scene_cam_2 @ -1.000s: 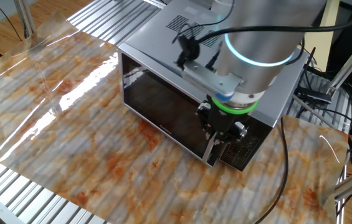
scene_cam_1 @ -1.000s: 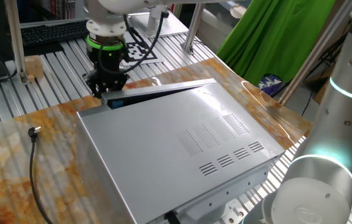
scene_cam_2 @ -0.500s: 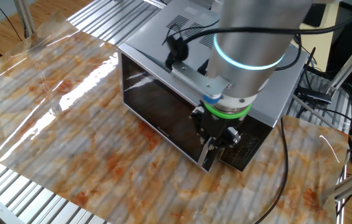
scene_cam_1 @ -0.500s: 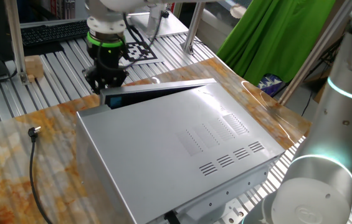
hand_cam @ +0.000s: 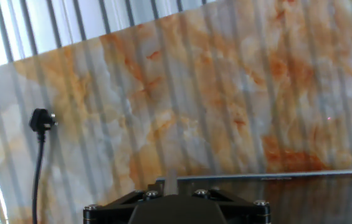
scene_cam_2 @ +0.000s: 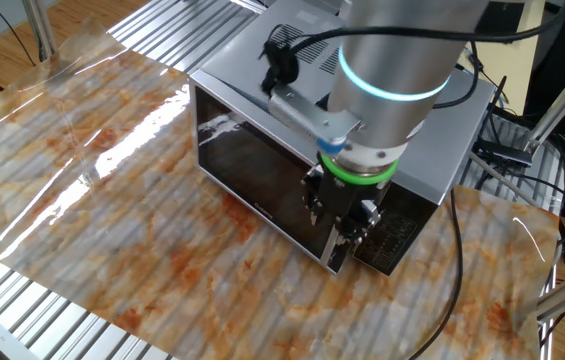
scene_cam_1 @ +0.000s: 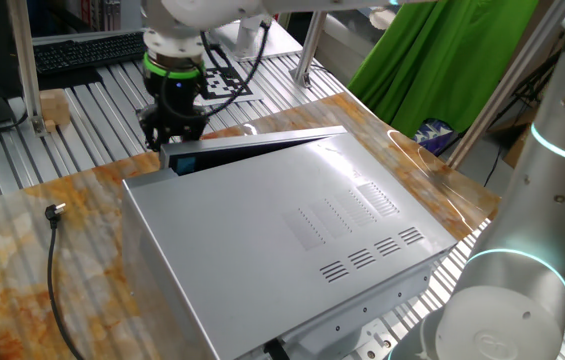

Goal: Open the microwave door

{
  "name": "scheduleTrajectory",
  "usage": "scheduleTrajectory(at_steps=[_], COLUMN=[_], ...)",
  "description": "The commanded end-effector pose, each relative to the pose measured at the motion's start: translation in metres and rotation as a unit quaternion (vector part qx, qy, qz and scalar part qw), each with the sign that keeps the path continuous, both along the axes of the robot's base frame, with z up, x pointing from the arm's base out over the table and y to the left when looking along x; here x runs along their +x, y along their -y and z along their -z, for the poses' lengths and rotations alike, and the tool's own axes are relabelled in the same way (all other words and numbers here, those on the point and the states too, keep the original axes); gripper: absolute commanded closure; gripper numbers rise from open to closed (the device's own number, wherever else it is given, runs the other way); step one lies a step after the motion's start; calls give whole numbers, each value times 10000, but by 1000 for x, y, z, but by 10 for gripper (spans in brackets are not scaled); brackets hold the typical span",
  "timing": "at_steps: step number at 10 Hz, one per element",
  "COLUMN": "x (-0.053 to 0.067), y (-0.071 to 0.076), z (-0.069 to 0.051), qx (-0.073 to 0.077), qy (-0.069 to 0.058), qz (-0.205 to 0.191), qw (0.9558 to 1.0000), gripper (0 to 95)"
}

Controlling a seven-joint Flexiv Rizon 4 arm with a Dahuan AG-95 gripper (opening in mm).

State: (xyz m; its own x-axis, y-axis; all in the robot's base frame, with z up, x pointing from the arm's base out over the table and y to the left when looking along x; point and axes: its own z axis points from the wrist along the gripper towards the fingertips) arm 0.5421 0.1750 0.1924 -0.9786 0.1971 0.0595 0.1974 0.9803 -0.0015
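Gripper (scene_cam_2: 345, 232) pointing straight down at microwave door (scene_cam_2: 252, 180) free edge, door ajar; finger spread can't tell.

In the other fixed view, the black two-finger gripper (scene_cam_2: 344, 232) covers the free end of the dark glass microwave door (scene_cam_2: 252, 175), and its fingertips blend into the dark face, so the jaw gap cannot be read. In one fixed view, the door's silver-grey top rim (scene_cam_1: 252, 143) and part of its dark inner side show; its face is hidden behind the wide silver casing (scene_cam_1: 282, 240). In the hand view, the gripper (hand_cam: 177, 198) is cut off by the bottom edge, fingertips indistinct. The black power plug's (hand_cam: 40, 119) cable leaves the frame at the bottom.
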Motion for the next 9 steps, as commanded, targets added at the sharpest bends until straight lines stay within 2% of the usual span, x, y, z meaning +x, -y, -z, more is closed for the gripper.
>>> scheduleTrajectory(at_steps=[1,5,6,9], x=[6,22,23,37], y=[1,10,10,31], z=[2,2,2,-1], qx=[2,20,20,33], qy=[12,9,9,6], qz=[-19,-39,-48,-320], qw=[10000,10000,10000,9995], gripper=[570,570,570,570])
